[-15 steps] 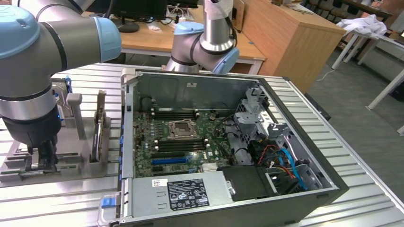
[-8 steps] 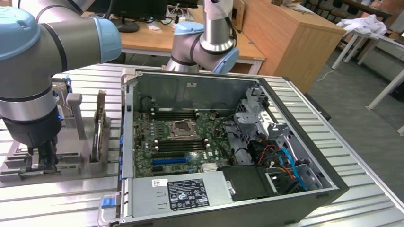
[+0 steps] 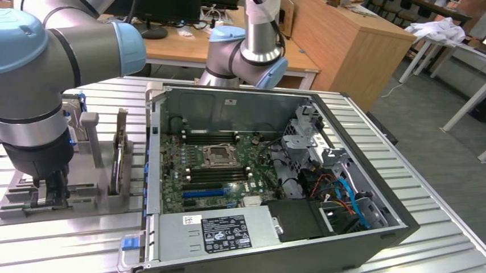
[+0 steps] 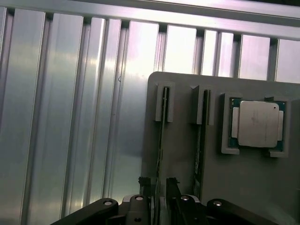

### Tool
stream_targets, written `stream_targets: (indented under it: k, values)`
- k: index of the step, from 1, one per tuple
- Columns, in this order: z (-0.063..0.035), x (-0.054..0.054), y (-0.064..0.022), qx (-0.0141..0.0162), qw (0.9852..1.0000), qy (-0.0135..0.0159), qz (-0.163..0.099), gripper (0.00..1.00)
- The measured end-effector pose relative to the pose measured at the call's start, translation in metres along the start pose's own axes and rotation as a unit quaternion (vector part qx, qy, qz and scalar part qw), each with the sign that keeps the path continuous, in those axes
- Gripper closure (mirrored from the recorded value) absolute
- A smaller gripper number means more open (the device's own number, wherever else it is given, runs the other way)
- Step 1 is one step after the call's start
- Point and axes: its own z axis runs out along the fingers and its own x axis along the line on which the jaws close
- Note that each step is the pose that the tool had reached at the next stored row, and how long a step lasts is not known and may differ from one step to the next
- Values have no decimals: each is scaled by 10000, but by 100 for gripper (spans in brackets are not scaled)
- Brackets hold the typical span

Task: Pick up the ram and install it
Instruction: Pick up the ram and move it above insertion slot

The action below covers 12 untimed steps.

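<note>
Ribbed aluminium table [image 3: 76, 242] carries an open PC case [image 3: 395, 219] at its middle and a grey holder [image 3: 95, 196] near its edge on the exterior view's left. The gripper [image 3: 47, 196] is lowered onto that holder. In the wrist view the ram [image 4: 162, 110] stands on edge in a holder [image 4: 180, 159] slot, with a second stick [image 4: 202, 122] in the slot beside it and a CPU [image 4: 258, 124] in a pocket beyond. The gripper [image 4: 159, 185] straddles the ram's middle, its fingers [image 4: 146, 185] parted narrowly, one on each side, with thin gaps showing; nothing is lifted.
</note>
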Motion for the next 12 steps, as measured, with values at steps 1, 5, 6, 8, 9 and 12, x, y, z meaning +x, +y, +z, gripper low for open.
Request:
stream_targets:
  k: [1,5,6,8,9,12]
  values:
    - [9,1,0,0,10000,0,0,73]
    - [15,1,-1,-1,10000,1,-1,73]
    - [15,1,-1,-1,10000,1,-1,73]
    - [16,0,-2,0,10000,0,-1,73]
    - [17,-2,-3,1,10000,0,-2,73]
    - [16,-3,-2,0,10000,0,-1,73]
